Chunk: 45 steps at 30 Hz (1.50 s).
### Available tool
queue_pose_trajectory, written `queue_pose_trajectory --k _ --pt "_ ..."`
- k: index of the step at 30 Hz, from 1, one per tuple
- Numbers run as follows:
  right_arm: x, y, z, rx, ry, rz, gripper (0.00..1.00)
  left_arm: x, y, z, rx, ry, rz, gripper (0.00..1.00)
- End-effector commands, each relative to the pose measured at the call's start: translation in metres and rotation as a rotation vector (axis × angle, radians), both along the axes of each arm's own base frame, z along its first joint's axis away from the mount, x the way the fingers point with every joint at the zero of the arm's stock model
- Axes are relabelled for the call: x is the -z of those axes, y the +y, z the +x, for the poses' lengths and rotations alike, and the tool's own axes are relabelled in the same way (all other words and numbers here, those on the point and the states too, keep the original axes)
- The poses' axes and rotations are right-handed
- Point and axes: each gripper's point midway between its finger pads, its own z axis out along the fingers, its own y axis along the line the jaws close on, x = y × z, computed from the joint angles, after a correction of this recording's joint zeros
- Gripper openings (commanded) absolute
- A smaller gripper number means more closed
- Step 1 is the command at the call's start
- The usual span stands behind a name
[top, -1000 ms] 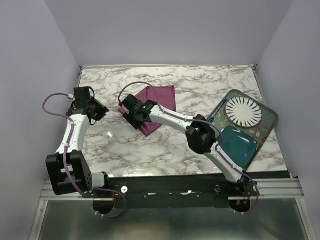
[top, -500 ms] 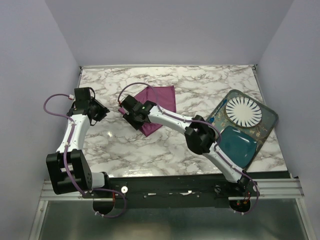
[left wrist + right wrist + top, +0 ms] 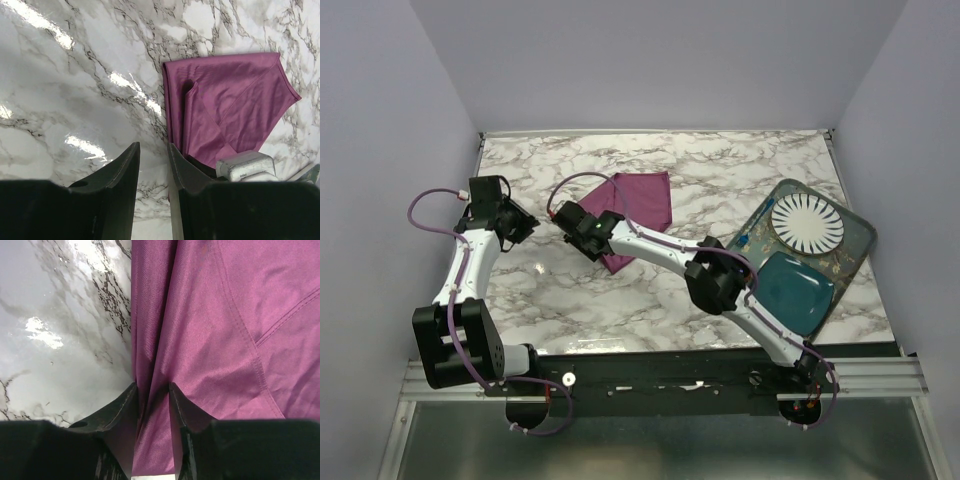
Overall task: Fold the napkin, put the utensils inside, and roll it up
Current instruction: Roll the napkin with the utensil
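Note:
The plum-purple napkin [image 3: 642,198] lies partly folded on the marble at the back centre; it also fills most of the right wrist view [image 3: 220,320] and shows in the left wrist view [image 3: 235,105]. My right gripper [image 3: 582,229] sits at the napkin's near left edge. Its jaws [image 3: 150,393] are closing on a raised ridge of the cloth. My left gripper [image 3: 517,224] hovers over bare marble just left of the napkin, open, with nothing between its fingers [image 3: 153,157]. A blue utensil lies on the left side of the tray.
A patterned tray [image 3: 861,248] at the right holds a white ribbed plate [image 3: 807,224] and a teal square dish [image 3: 798,290]. The right arm stretches diagonally across the table's middle. The right wrist's silver camera housing [image 3: 245,165] shows beside the left fingers.
My right gripper turned slightly at the napkin's near left edge and partly closed its jaws on a fold of cloth; the napkin's near corner drew in. The left arm stayed still.

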Motion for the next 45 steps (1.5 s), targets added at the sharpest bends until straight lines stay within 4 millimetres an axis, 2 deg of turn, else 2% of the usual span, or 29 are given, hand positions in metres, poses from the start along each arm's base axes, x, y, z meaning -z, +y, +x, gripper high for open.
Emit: queue_pose_trajectory --k 1,5,8,9,10,12,17,22,27,37,45 --pt "0.033 -0.02 0.0 0.006 -0.012 -0.137 0.36 0.003 0.0 0.0 0.005 -0.004 -0.013 0.36" --pt "0.033 -0.017 -0.002 -0.001 -0.013 -0.127 0.3 0.007 -0.001 -0.002 0.005 0.0 -0.016 0.37" --pt "0.03 -0.012 -0.001 -0.002 -0.009 -0.103 0.17 0.015 -0.004 -0.003 0.013 0.007 -0.034 0.4" --pt "0.03 -0.012 -0.001 -0.002 -0.005 -0.099 0.09 0.02 -0.006 -0.003 0.017 0.019 -0.043 0.41" --pt "0.03 -0.01 -0.003 -0.008 -0.002 -0.096 0.06 0.02 -0.011 0.0 0.037 0.006 -0.066 0.44" --pt "0.029 -0.008 -0.005 -0.014 0.013 -0.081 0.01 0.034 -0.013 -0.003 0.044 0.033 -0.103 0.49" --pt "0.021 0.003 -0.013 -0.028 0.07 -0.003 0.01 0.049 -0.023 0.002 0.068 0.015 -0.226 0.62" --pt "0.011 0.008 -0.018 0.013 0.192 0.136 0.01 0.072 -0.043 0.002 0.098 0.037 -0.359 0.68" --pt "0.002 0.01 -0.025 0.005 0.323 0.257 0.01 0.087 -0.059 0.004 0.108 0.051 -0.409 0.68" --pt "0.0 0.003 -0.028 0.025 0.536 0.428 0.0 0.098 -0.09 0.011 0.129 0.072 -0.402 0.7" --pt "0.005 -0.003 -0.024 0.003 0.625 0.511 0.01 0.11 -0.084 0.023 0.051 0.176 -0.3 0.64"
